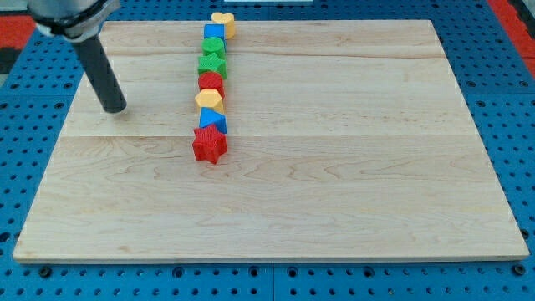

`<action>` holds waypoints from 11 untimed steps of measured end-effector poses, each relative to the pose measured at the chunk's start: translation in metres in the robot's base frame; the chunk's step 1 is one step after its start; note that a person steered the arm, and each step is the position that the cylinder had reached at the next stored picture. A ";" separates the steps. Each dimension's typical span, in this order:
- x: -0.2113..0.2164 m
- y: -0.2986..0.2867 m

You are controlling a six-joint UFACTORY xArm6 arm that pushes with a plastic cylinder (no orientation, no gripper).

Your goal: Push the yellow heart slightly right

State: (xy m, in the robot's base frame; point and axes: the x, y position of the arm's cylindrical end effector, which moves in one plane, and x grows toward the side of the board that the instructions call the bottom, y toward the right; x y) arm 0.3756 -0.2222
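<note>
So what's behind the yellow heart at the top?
Nothing: the yellow heart ends the row at the wooden board's top edge. The blue block touches its near side. My tip stands far left.

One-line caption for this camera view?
Rod tip rests left of a column of blocks, far from the yellow heart at its top.

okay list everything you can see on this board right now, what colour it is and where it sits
yellow heart: 1, yellow, top end of the column, at the board's top edge
blue block: 1, blue, just below the heart
green block: 1, green, below it
green star: 1, green, next down
red block: 1, red, mid column
yellow block: 1, yellow, below the red one
lower blue block: 1, blue, partly hidden
red star: 1, red, bottom end of the column
wooden board: 1, light wood, on blue pegboard
my tip: 1, dark rod, at the view's left of the column, apart from the blocks
</note>
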 end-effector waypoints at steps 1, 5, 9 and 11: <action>-0.046 0.006; -0.183 0.047; -0.183 0.224; -0.184 0.184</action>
